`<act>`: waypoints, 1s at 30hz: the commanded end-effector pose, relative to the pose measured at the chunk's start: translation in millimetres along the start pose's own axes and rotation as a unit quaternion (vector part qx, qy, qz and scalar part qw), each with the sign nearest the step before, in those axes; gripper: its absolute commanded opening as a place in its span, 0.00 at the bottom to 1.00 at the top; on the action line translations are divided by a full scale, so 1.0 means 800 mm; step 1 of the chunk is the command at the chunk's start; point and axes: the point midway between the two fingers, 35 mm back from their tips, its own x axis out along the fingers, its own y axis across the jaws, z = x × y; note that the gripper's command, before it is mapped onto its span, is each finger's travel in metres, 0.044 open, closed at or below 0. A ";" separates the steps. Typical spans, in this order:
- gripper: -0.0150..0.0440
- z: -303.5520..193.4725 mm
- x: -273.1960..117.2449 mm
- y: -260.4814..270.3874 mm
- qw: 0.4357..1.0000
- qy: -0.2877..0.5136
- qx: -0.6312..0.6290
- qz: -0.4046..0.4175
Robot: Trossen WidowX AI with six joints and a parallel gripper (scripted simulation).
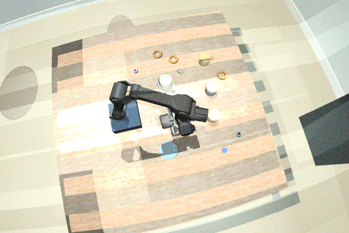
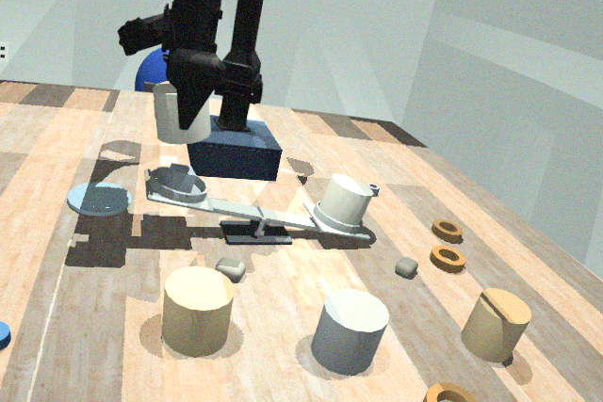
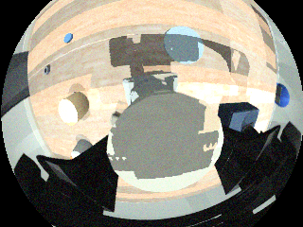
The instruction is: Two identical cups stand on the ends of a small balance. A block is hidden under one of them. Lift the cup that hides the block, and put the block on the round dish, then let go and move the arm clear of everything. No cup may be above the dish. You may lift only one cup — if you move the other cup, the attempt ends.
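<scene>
My gripper is shut on a whitish cup and holds it upright in the air above the raised end of the balance. On that end, inside the low round rim, a grey block shows uncovered in the exterior view, partly hidden by the rim. The other whitish cup stands on the lower end, tilted with the beam. The pale blue round dish lies beside the raised end, with no cup above it.
A tan cylinder, a grey cylinder and a slotted tan cylinder stand in front of the balance in the exterior view. Stones, several orange rings and a blue disc lie around.
</scene>
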 end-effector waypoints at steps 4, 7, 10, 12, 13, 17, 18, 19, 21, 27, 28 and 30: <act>0.25 0.000 0.000 0.000 1.000 0.000 0.000 0.000; 0.25 0.000 0.000 0.000 1.000 0.000 0.000 0.000; 0.25 0.000 0.000 0.000 1.000 0.000 0.000 0.000; 0.25 0.000 0.000 0.000 1.000 0.000 0.000 0.000; 0.25 0.000 0.000 0.000 1.000 0.000 0.000 0.000; 0.25 0.000 0.000 0.000 1.000 0.000 0.000 0.000; 0.25 0.000 0.000 0.000 1.000 0.000 0.000 0.000; 0.25 0.000 0.000 0.000 1.000 0.000 0.000 0.000; 0.25 0.006 0.003 -0.003 1.000 0.000 0.000 0.000; 0.25 0.057 0.025 -0.036 1.000 -0.003 -0.001 0.000; 0.25 0.065 0.029 -0.043 1.000 -0.003 -0.001 0.000; 0.25 0.081 0.037 -0.057 1.000 -0.004 -0.001 0.000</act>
